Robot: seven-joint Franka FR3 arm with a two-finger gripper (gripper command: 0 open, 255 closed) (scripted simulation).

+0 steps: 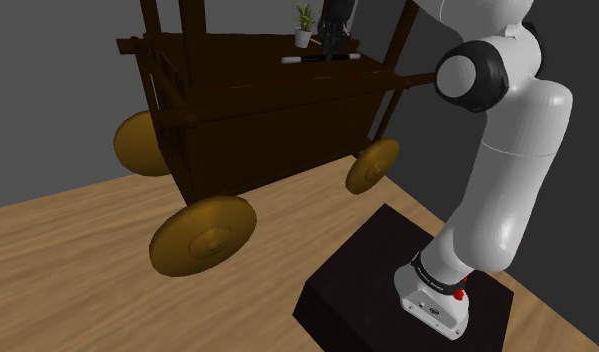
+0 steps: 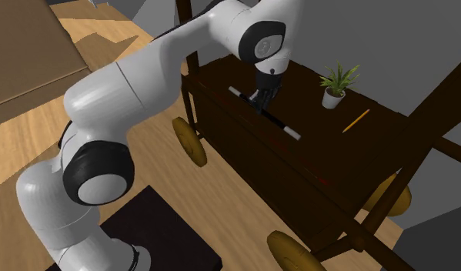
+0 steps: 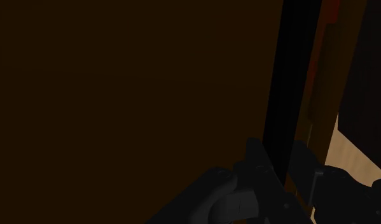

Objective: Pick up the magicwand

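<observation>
We see gripper jaws clamped on black, white-tipped magic wand lying along cart top arm-side edge; potted plant toward opposite edge.

Dim, soft-lit renders w/ v. dark wrist view

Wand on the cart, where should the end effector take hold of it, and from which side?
Take the wand at the middle of its black shaft, coming straight down from above and closing across its thin width. It lies flat on the cart top, long and slender, so only its two long sides are free, and a middle hold should keep it level. The end effector sits at that spot.
</observation>
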